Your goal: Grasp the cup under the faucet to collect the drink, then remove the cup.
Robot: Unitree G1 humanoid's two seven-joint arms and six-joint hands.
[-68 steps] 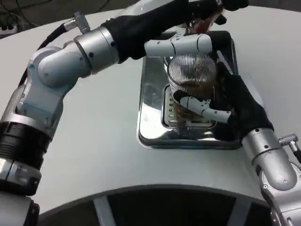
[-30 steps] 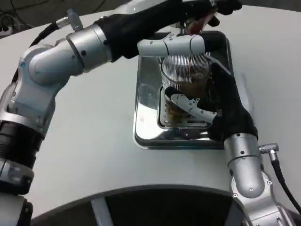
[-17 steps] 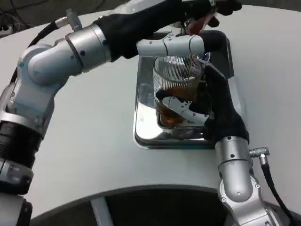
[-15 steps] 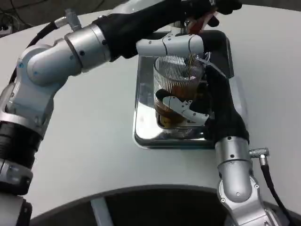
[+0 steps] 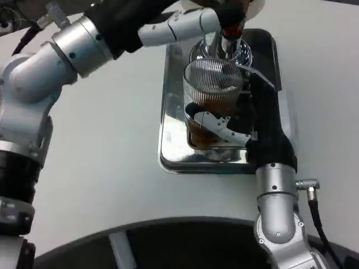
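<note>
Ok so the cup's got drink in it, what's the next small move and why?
Probably draw the cup toward the robot, off the steel tray. It holds brown drink, the right robot hand grips its lower wall, and no stream is visible from the faucet, where the left robot hand sits.

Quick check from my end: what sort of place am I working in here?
Likely a lab bench set up as a drinks station. A white table carries a metal drip tray, a shiny faucet stands over it, and the right hand holds a ribbed glass cup of brown drink.
</note>
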